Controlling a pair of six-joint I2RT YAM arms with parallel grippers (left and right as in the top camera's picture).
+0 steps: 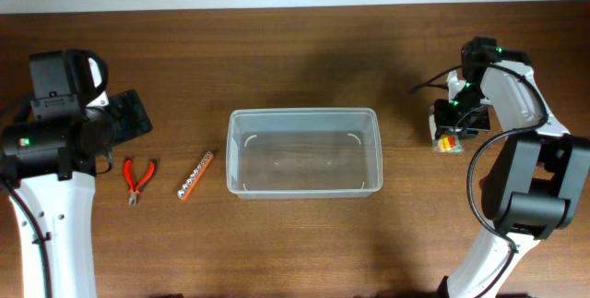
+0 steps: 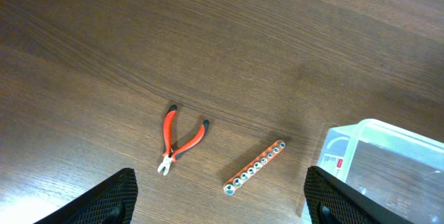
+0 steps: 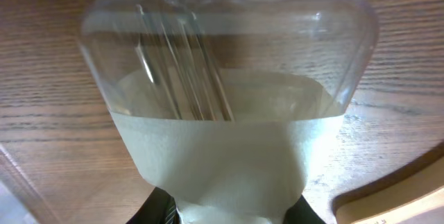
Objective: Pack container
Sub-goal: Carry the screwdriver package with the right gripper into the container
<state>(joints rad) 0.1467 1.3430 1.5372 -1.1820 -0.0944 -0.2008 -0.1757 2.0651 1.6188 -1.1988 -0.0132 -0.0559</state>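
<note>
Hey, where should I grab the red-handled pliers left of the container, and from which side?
Grip the red-handled pliers at the narrow neck where both handles meet, behind the jaws. They lie flat on the table with handles splayed, so come straight down from above, closing across that neck, probably steadier than the spread handles.

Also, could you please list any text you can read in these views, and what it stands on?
No text is readable.
The sticker on the container: red-and-white print, too small to read.
The clear pack with its white card: no print shows.
</note>
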